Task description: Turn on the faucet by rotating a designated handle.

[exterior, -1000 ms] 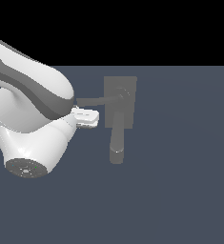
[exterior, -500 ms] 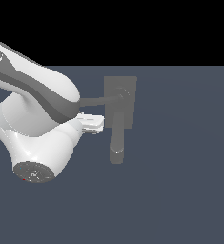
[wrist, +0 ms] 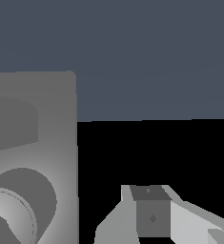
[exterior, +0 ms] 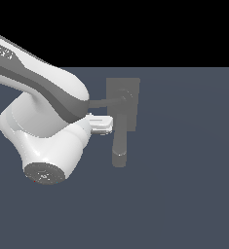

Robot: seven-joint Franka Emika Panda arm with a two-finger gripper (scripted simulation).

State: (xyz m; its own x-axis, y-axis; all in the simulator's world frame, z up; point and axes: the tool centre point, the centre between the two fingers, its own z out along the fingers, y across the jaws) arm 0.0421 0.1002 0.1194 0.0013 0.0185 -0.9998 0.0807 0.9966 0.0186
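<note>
Toward the middle of the exterior view stands the faucet (exterior: 123, 104), a dull grey fixture whose flat base plate sits upright in the picture, with its thick rounded spout (exterior: 120, 148) running down from it. The handle (exterior: 106, 101), a much slimmer straight bar, reaches from the plate toward the exterior view's left, where its far end disappears behind the robot arm (exterior: 43, 112). Just below that bar, and beside the spout, the white end effector (exterior: 102, 124) pokes out from under the arm; whether it touches either part cannot be told from here.

The wrist view shows only one pale finger (wrist: 151, 217) and a close grey slab of the faucet (wrist: 35, 157), so it is impossible to say whether the end effector is spread or closed.

Judging by this, the step in hand is getting contact on the bar before pushing it round. Doing it well probably means meeting the handle near its free end, far from the pivot at the plate, for the most leverage. The push should follow an arc about that pivot rather than a straight line. The thick spout should be avoided, since it sits right beside the fingers and could be nudged by mistake.
</note>
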